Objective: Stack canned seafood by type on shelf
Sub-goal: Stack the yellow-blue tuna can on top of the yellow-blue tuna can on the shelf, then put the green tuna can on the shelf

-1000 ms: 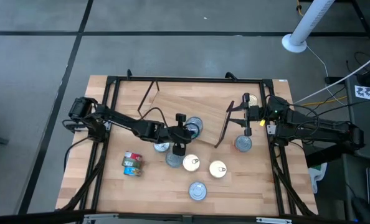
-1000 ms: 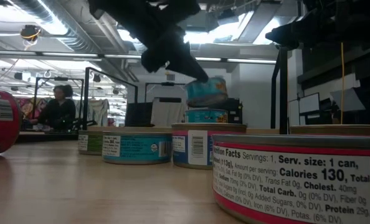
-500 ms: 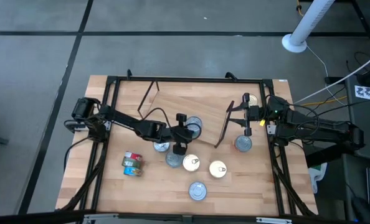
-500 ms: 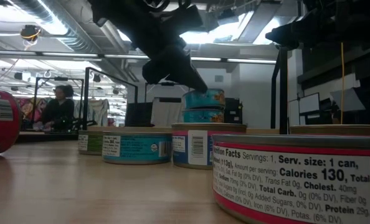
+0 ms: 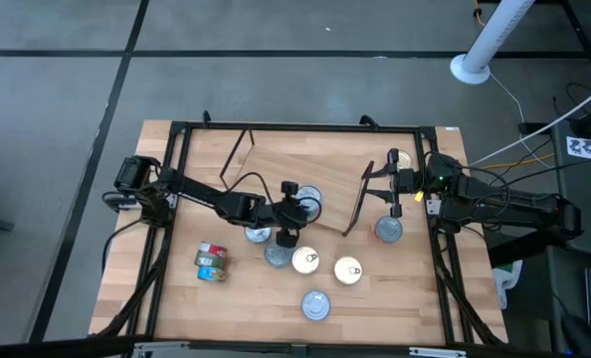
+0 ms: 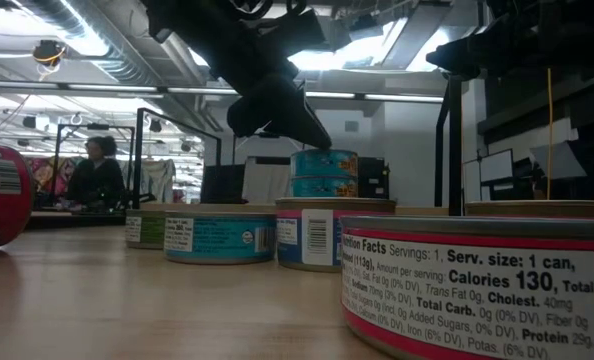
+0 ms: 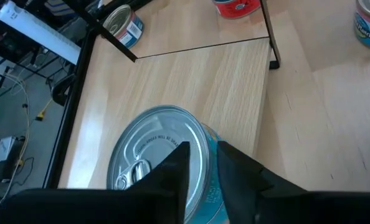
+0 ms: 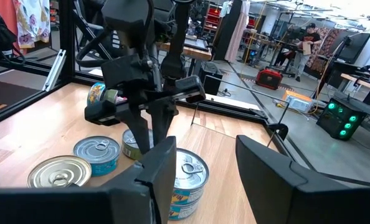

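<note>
**Desk:** What does the low view give that the overhead does not?

**Photographer:** The stack. From overhead, the shelf (image 5: 276, 164) shows one silver lid. At worktop (image 5: 176, 298) height it is two teal-labelled tins: the top tin (image 6: 325, 162) sits squarely on the bottom tin (image 6: 325, 186). A person (image 6: 95, 175) also appears in the room beyond the shelf.

**Desk:** And the jaws?

**Photographer:** The left gripper (image 5: 287, 213) is at the shelf's front edge, on the stack. Its wrist view shows the jaws narrowly parted, astride the top tin's rim, with one finger (image 7: 171, 175) over the lid and the other down the side. The right gripper (image 5: 394, 182) waits just off the shelf's right end, jaws part open and holding nothing.

**Desk:** Numbers?

**Photographer:** One shelf, two arms and two tins stacked. Seven more tins stand upright off the shelf. Five cluster in front of it, a red tin (image 5: 388, 230) stands off its right end, and a gold-lidded tin (image 5: 402, 159) stands beyond that end. The red-green tins (image 5: 212, 264) lie on their sides, left of the cluster. I cannot tell whether that is one tin or two.
</note>
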Available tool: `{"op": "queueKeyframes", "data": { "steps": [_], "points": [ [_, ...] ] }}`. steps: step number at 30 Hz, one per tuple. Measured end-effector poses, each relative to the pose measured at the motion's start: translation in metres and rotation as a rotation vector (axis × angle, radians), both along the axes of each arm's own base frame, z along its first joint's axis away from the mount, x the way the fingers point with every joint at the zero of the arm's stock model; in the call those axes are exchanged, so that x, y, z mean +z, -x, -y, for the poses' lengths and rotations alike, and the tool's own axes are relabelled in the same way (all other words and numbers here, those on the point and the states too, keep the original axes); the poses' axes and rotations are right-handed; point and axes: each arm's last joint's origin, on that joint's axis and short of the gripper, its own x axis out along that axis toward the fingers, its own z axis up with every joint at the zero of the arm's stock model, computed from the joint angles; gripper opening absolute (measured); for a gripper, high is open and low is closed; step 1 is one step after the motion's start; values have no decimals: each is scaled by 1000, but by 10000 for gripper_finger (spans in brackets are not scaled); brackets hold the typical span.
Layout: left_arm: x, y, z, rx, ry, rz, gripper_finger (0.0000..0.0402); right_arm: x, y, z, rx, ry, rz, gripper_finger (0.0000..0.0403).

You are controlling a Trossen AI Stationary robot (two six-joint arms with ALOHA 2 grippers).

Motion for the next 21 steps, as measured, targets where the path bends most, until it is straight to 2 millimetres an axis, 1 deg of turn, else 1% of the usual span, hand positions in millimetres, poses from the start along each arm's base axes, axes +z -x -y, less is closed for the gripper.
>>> {"op": "queueKeyframes", "data": {
  "steps": [6, 11, 14, 18, 21],
  "points": [
    [7, 2, 1, 21, -18, 25, 128, 0, 0, 0, 0, 0, 0, 168],
    [20, 8, 13, 9, -20, 66, 153, 0, 0, 0, 0, 0, 0, 168],
    [27, 12, 25, 7, 28, 106, 160, 0, 0, 0, 0, -1, -1, 168],
    [37, 20, 42, 28, 140, 170, 159, 0, 0, 0, 0, -1, -1, 168],
    [40, 28, 54, 33, 196, 162, 154, 0, 0, 0, 0, -1, -1, 168]
  ]
}}
